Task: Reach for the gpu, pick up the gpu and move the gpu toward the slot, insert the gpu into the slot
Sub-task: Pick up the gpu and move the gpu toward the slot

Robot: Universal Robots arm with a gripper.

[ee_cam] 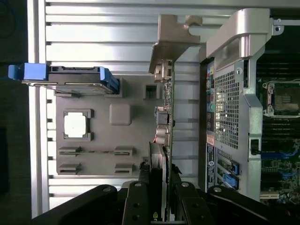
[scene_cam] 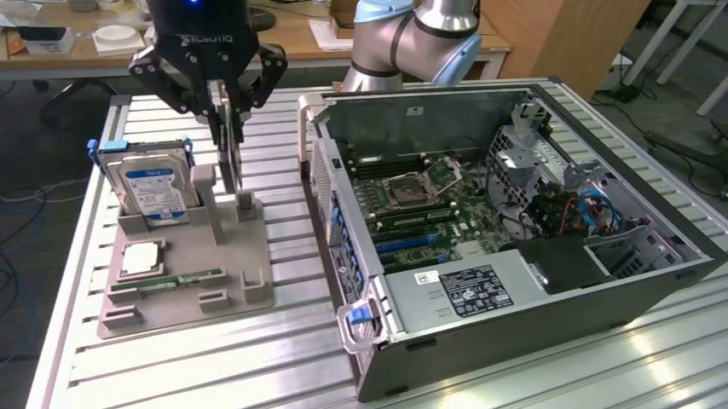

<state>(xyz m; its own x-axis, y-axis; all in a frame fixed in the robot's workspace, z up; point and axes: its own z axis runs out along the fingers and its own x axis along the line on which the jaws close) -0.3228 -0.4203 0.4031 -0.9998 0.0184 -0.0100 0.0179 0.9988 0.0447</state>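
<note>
The gpu [scene_cam: 234,158] is a thin dark card standing on edge over the grey holder [scene_cam: 187,281], at the exterior view's left of the open computer case [scene_cam: 512,213]. Its lower edge is at the holder's upright post; I cannot tell whether it has lifted clear. My gripper [scene_cam: 231,115] comes down from above and is shut on the card's upper part, one finger on each face. In the wrist view the gpu [ee_cam: 167,117] runs edge-on away from my gripper [ee_cam: 159,185], with its pale metal bracket [ee_cam: 173,37] at the far end. The blue slot [scene_cam: 415,243] lies on the green motherboard inside the case.
A blue-labelled hard drive [scene_cam: 153,187] stands in the holder beside the card. A CPU chip [scene_cam: 139,258] and a green memory stick [scene_cam: 170,281] lie in front of it. The case's side wall and handle [scene_cam: 361,324] rise between holder and motherboard. The arm's base [scene_cam: 410,43] is behind the case.
</note>
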